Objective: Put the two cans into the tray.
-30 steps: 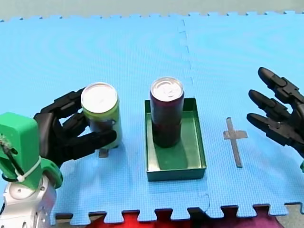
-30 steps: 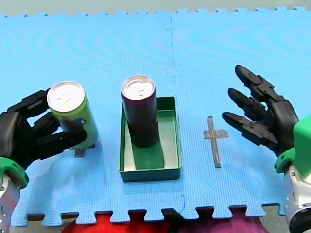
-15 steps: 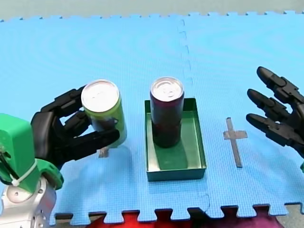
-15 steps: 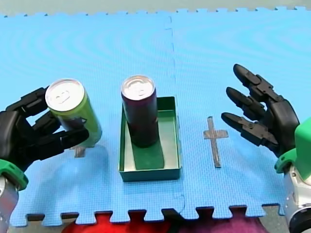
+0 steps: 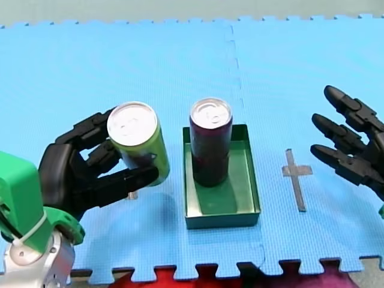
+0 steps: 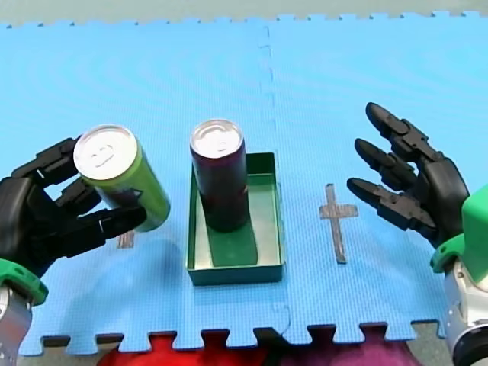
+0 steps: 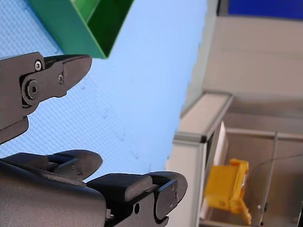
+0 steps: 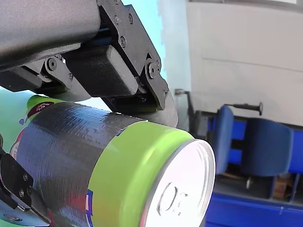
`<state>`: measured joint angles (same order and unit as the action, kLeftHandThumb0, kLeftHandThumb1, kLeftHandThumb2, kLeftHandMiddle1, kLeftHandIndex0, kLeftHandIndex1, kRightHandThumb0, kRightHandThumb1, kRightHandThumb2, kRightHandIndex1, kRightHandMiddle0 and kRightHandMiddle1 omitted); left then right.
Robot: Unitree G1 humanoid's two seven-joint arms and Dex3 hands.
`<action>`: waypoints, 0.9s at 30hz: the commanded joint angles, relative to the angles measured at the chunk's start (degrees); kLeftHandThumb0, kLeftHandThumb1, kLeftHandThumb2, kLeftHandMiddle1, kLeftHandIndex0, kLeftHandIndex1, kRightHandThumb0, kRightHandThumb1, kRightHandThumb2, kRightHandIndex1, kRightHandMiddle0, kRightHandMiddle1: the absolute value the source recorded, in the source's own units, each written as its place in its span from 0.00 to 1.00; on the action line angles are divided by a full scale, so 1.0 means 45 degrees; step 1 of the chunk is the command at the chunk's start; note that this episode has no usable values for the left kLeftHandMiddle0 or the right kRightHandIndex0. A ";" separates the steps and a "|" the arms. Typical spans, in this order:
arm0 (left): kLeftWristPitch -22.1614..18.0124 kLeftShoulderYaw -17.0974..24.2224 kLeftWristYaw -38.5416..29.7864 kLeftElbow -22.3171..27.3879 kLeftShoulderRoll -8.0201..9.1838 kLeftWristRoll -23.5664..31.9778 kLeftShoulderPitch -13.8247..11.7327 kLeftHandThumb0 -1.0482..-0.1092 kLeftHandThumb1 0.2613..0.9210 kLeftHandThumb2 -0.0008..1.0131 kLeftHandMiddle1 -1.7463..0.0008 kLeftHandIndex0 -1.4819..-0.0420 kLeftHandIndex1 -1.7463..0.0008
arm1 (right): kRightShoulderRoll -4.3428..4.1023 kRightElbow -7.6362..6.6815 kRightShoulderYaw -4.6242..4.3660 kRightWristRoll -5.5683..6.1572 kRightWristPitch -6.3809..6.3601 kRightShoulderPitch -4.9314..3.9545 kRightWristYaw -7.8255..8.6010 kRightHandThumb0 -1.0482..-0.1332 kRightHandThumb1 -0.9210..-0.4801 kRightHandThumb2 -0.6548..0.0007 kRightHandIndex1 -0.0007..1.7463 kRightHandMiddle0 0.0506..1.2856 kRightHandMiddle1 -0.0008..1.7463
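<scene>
Green can (image 5: 137,144): thin-wall metal cylinder, smooth and prob. slick. Whether it's full or empty, can't tell, so treat it as dentable and go easy on squeeze. In the second wrist view a grey tape band wraps the mid-body (image 8: 71,142). That's the best grip zone, less slippery than the bare painted wall near the silver lid.

Your left hand (image 5: 84,177) is clamped on it there, thumb (image 5: 129,180) across the front and fingers behind. The can is tilted, lid leaning toward the robot, and looks clear of the mat, just left of the tray (image 5: 252,210). Level it before set-down; a round base landing on edge will tip.

Maroon can (image 5: 210,144): same shape, standing upright in the tray's far half, so the near half is your free spot. Tight fit, I'd judge. Watch for a knock btwn cans.

Tray: green, rigid, shallow rect. w/ thin upright walls, likely light enough to slide if bumped.

Right hand (image 5: 351,156) holds nothing, over the mat right of the grey tape cross (image 5: 296,174), well apart from the tray.

Blue foam mat (image 5: 120,60): soft, jigsaw-edged tiles, slightly springy underfoot for a can.
</scene>
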<state>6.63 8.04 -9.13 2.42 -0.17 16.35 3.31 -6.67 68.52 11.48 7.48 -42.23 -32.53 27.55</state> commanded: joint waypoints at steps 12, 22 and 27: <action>0.0131 -0.0766 0.0257 0.1497 -0.0429 -0.0016 -0.0587 0.72 0.76 0.00 1.00 0.15 1.00 | -0.0089 0.0237 0.0000 -0.0186 0.0072 -0.0170 -0.0186 0.00 0.00 0.97 0.00 0.20 0.00; 0.0384 -0.1083 0.0498 0.1909 -0.0490 -0.0149 -0.0679 0.71 0.76 0.00 1.00 0.15 1.00 | -0.0080 0.0235 0.0056 -0.0142 0.0110 -0.0196 -0.0096 0.00 0.00 0.95 0.00 0.19 0.00; 0.0424 -0.1277 0.0573 0.1928 -0.0506 -0.0329 -0.0629 0.71 0.75 0.00 1.00 0.15 1.00 | -0.0042 0.0253 0.0082 -0.0139 0.0129 -0.0202 -0.0117 0.00 0.00 0.93 0.00 0.19 0.00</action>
<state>8.66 2.41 -6.68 10.46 -2.49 14.80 0.09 -6.73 69.59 11.67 6.67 -41.77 -33.31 27.14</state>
